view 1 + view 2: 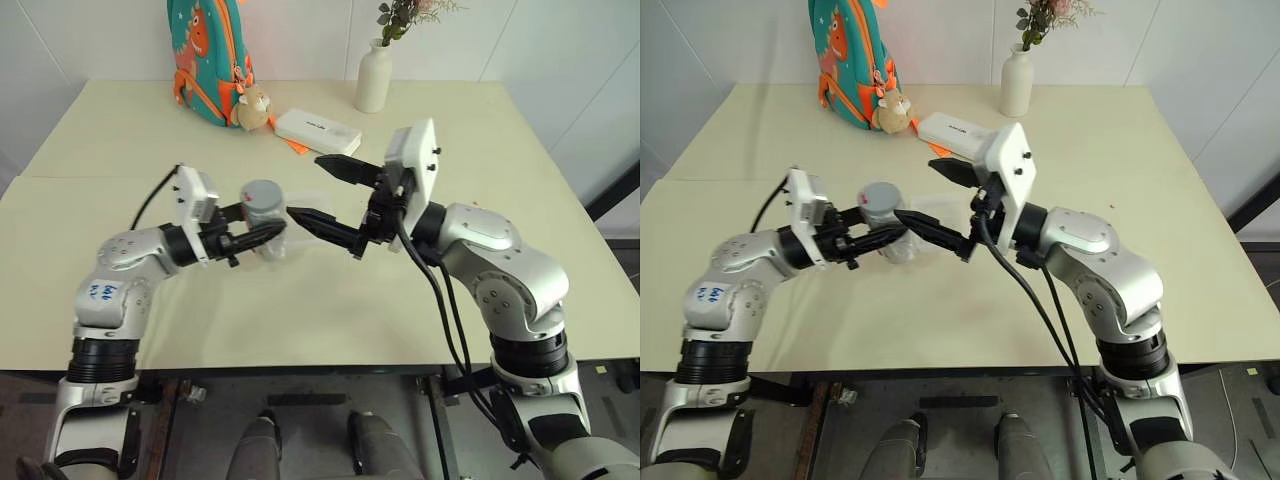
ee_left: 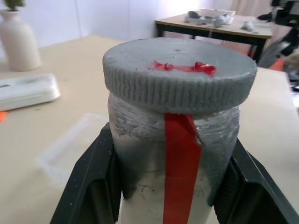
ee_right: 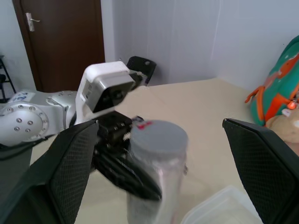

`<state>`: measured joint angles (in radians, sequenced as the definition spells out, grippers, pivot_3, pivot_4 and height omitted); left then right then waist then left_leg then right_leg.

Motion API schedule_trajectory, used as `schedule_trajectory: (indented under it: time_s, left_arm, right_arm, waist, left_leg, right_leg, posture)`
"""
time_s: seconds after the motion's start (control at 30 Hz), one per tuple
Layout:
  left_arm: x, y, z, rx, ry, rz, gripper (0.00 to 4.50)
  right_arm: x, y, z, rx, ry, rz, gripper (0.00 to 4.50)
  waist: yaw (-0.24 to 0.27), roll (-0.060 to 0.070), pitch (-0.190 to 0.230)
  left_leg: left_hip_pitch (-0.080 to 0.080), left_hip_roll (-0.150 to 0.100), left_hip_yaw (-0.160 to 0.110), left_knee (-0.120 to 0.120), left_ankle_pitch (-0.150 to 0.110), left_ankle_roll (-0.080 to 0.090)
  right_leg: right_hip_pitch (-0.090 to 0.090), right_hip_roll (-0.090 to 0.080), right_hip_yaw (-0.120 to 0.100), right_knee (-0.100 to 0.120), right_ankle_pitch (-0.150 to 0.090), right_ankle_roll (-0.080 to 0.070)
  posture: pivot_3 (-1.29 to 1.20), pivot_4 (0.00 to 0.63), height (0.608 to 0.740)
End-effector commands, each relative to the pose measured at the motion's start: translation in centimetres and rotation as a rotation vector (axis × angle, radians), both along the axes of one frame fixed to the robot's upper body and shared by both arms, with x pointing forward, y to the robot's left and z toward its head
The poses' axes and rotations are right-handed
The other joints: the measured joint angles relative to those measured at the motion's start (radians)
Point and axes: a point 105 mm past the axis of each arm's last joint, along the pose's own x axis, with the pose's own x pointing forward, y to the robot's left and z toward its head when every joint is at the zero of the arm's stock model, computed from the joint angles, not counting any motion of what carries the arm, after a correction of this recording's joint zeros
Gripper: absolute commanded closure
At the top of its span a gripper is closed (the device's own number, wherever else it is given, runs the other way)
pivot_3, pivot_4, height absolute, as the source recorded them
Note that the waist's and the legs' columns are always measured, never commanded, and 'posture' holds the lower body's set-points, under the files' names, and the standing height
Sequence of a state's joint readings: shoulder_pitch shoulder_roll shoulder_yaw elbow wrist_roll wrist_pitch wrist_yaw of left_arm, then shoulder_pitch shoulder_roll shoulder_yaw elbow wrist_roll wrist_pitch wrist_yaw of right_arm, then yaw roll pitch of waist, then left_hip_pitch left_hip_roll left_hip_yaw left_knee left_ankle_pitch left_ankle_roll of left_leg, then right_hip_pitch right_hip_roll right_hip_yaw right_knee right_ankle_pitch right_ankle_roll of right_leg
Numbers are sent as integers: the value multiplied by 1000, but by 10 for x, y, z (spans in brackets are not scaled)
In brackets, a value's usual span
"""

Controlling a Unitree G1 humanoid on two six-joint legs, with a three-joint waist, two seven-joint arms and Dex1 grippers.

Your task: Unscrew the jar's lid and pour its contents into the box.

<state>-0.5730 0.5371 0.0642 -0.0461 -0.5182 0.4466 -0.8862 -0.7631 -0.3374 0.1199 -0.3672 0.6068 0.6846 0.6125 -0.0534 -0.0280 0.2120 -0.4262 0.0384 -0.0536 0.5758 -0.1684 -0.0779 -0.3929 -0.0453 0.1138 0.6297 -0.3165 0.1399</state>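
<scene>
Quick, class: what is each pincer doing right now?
Left pincer: shut on the jar.
Right pincer: open, holding nothing.

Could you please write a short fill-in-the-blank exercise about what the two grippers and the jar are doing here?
1. The left gripper is shut on the ____.
2. The lid is still ____ the jar.
3. The right gripper has its jaws ____.
4. The clear box lies on the ____.

Missing words: jar; on; open; table
</scene>
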Motion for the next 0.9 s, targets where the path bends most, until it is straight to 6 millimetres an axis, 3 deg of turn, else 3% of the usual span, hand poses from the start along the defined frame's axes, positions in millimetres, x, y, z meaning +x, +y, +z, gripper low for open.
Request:
schedule_trajectory:
  time_s: [0.03,0.27,0.67,0.87,0.9]
  left_arm:
    - [-9,-16,15,-14,-55,-56,2510]
    - [-14,-26,12,-9,-56,-107,2510]
    - [-15,-23,12,0,-57,-102,2510]
    - [-15,-22,13,0,-61,-101,2510]
    - [-15,-22,14,0,-62,-102,2510]
  right_arm:
    - [-2,9,1,-9,-17,11,0]
    - [8,15,-5,-20,-5,-24,0]
    - [14,9,-1,22,6,-48,0]
    - [11,8,-3,31,21,-25,1924]
    - [12,8,-4,30,23,-25,1941]
  waist:
    - [0,0,0]
    - [-4,0,0]
    - [-3,0,0]
    - [-3,0,0]
    - [-3,0,0]
  left_leg:
    - [0,0,0,0,0,0]
    - [0,1,1,-1,-1,0]
    - [-1,1,1,-1,-1,0]
    - [-1,1,1,-1,-1,0]
    - [-1,1,1,-1,-1,0]
  right_leg:
    - [0,0,0,0,0,0]
    - [-1,1,0,0,-1,0]
    - [-1,1,0,0,-1,0]
    - [-1,1,0,0,-1,0]
    - [-1,1,0,0,-1,0]
  posture:
    - [0,150,740]
    - [0,150,740]
    - [0,150,740]
    - [0,150,740]
    - [0,150,740]
